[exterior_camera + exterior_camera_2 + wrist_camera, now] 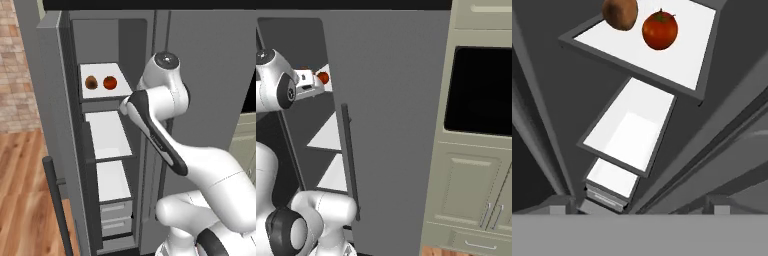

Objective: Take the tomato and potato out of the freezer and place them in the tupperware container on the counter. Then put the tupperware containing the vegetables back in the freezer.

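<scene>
The freezer (55,100) stands open, its door swung left. On its top white shelf (120,75) lie the brown potato (91,82) and, to its right, the red tomato (110,82). In the hand view the potato (619,12) and tomato (659,29) sit side by side at the top, well ahead of my gripper (639,206). The gripper is open, its fingertips (559,205) set wide apart with nothing between them. From the right base view the tomato (322,77) peeks out just past my hand. The tupperware container and the counter are out of view.
Below the top shelf are two more white shelves (107,132) and small drawers (116,212). The open door's dark bar handle (55,200) is at lower left. A closed grey door with a handle (348,160) and pale cabinets with a dark oven window (478,90) stand to the right.
</scene>
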Motion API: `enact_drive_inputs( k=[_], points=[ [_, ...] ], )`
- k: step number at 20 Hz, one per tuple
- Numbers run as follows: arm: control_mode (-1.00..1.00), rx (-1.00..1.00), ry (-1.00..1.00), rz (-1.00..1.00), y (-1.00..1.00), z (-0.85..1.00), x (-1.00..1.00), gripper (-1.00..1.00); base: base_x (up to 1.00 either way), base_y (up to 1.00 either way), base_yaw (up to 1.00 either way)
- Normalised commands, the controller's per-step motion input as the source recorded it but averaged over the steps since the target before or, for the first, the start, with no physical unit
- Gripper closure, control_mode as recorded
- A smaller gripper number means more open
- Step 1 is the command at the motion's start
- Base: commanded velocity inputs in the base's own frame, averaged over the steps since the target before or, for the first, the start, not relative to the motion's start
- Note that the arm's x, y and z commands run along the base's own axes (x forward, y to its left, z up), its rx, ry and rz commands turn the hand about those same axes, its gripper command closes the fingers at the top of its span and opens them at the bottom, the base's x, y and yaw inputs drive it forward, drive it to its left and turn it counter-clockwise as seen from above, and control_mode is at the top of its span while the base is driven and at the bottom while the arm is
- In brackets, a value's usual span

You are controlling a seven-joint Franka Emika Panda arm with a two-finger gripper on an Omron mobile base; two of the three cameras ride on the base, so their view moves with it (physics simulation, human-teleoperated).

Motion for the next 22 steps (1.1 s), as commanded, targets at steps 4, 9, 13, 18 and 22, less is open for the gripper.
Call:
enact_drive_inputs(
  k=[4, 9, 13, 18, 22],
  points=[
    [-1.0, -0.02, -0.05, 0.14, 0.29, 0.19, 0.41, -1.0, 0.0, 0.0, 0.0],
    [-1.0, -0.05, -0.02, 0.08, 0.2, 0.11, 0.58, -1.0, 0.0, 0.0, 0.0],
    [-1.0, -0.08, -0.01, 0.02, 0.15, 0.12, 0.57, -1.0, 0.0, 0.0, 0.0],
    [-1.0, -0.08, 0.0, 0.0, 0.12, 0.07, 0.64, -1.0, 0.0, 0.0, 0.0],
    [-1.0, -0.05, 0.0, 0.0, 0.09, 0.0, 0.61, -1.0, 0.0, 0.0, 0.0]
  ],
)
